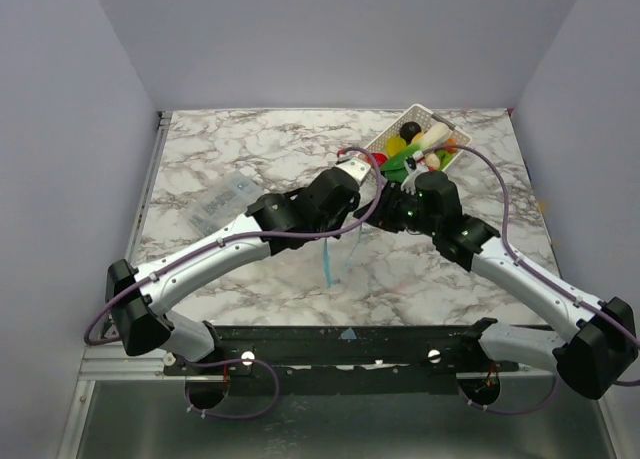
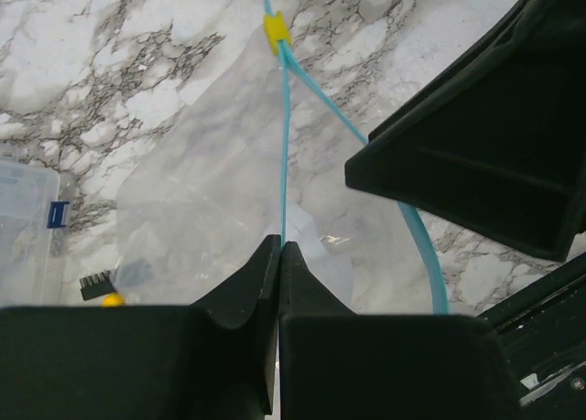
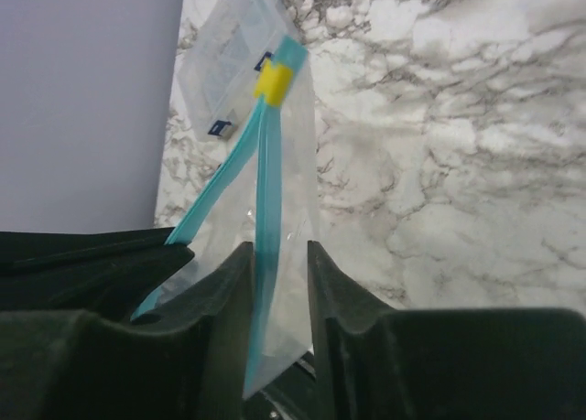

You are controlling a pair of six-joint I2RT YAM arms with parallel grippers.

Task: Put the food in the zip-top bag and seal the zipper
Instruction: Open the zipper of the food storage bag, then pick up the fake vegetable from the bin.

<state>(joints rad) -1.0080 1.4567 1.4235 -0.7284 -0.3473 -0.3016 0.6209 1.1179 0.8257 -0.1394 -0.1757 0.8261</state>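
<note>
Table (image 1: pixel 250 149): white marble w/ grey veins, flat, boxed by plain lilac-grey walls (image 1: pixel 330 39) on L, R and rear. Arm bases sit at near edge. Wide marble shows rear-L and in front of the arms. Stiff clear packet (image 1: pixel 222 201) lies mid-L. White slotted basket (image 1: pixel 428 110) sits rear-R, near the wall corner, w/ the food (image 1: pixel 420 149) in it: glossy, rounded, red, yellow, green, white, dark.

Zip-top bag (image 2: pixel 211 182), thin, see-through and crinkly, hangs over mid table btw both arms, just in front of the basket. Left gripper (image 2: pixel 279 248) is clamped tight on the zipper (image 2: pixel 285 145), a thin light blue strip w/ a yellow slider (image 3: pixel 273 83) at its far end. Right gripper (image 3: pixel 277 255) is parted; the strip and film pass loose btw its fingers.
</note>
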